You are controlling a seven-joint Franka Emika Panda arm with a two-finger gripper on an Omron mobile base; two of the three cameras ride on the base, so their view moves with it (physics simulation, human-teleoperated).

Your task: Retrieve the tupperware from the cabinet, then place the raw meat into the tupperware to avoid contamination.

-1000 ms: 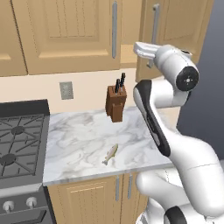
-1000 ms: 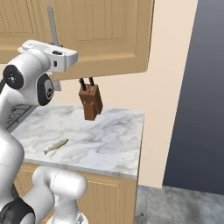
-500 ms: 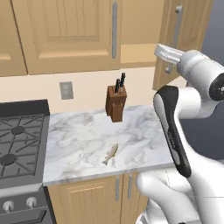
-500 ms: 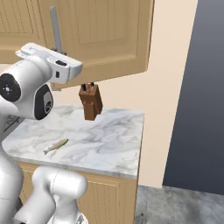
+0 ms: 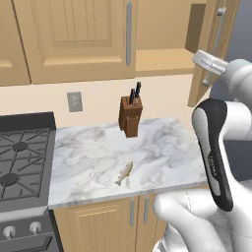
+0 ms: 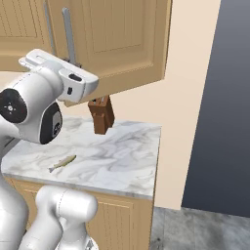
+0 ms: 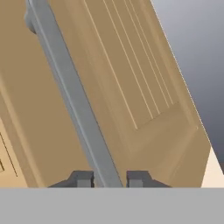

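Silver bar handle (image 7: 74,100) sits between our two dark fingertips (image 7: 82,178) in the hand view, so we read the pincer (image 7: 109,179) as clamped on it, jaws nearly closed w/ the bar filling the gap. That handle belongs to the right door (image 5: 212,49) of the cabinet (image 5: 74,39), which stands swung part-way out; the left door is shut flat.

Step in hand, as we judge it: finish opening that door. To do it well:
- follow the door's arc about its hinge, not a straight pull, or the bar will twist in the grip
- keep the fingers square across the bar; grip is near its lower end, so a slip would run off the end
- go far enough that the opening is free for a reach inside, then let go cleanly before backing off

The tupperware: we can't see it. The interior visible in the left base view is a bare shelf (image 5: 162,61) and a light tan back; rest is hidden, so can't say where it sits.

The raw meat (image 5: 124,173), a slim fish, lies flat on the marble desk (image 5: 88,152), near the front edge, well apart from the knife block (image 5: 130,115) at the back wall. Stove (image 5: 19,162) is left of the desk.
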